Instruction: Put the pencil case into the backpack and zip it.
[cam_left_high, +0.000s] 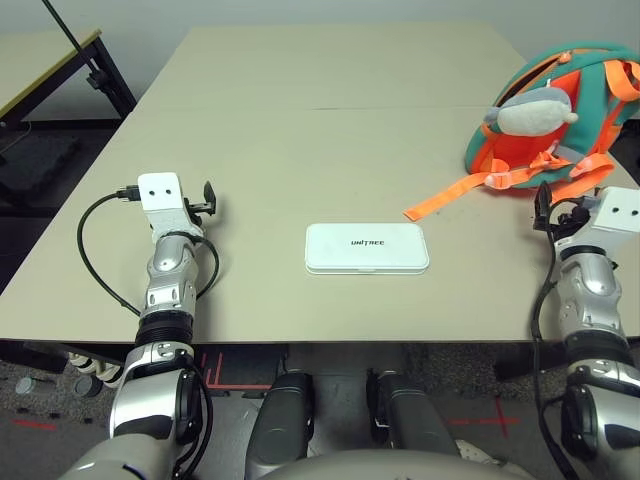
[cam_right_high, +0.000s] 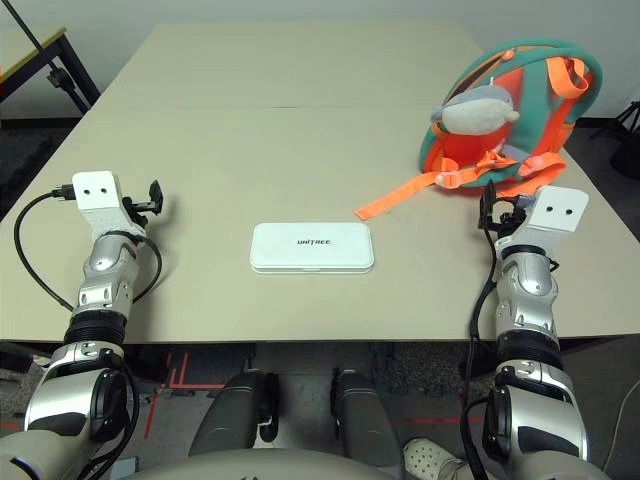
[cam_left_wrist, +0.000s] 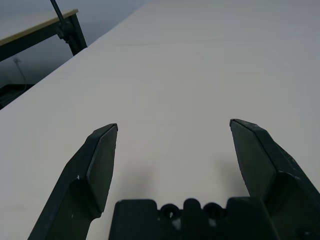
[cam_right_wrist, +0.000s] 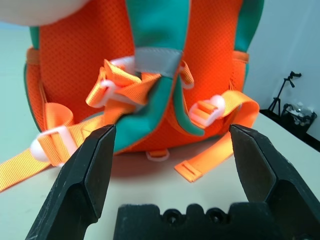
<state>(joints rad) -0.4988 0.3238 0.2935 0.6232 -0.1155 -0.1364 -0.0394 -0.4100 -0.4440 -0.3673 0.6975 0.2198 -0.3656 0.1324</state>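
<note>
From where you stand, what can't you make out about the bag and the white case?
- Inside of the teal and orange backpack: only a dark gap shows at the top in both eye views; its own fabric hides the rest.
- Top of the backpack: cut off by the upper edge of the right wrist view.
- Grey and white plush toy: cut off by that view's upper left corner.
- Contents of the flat white rectangular case: hidden by its closed lid.

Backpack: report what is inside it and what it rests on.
The backpack rests on the table. Its contents can't be seen: the fabric and the plush toy cover them.
</note>
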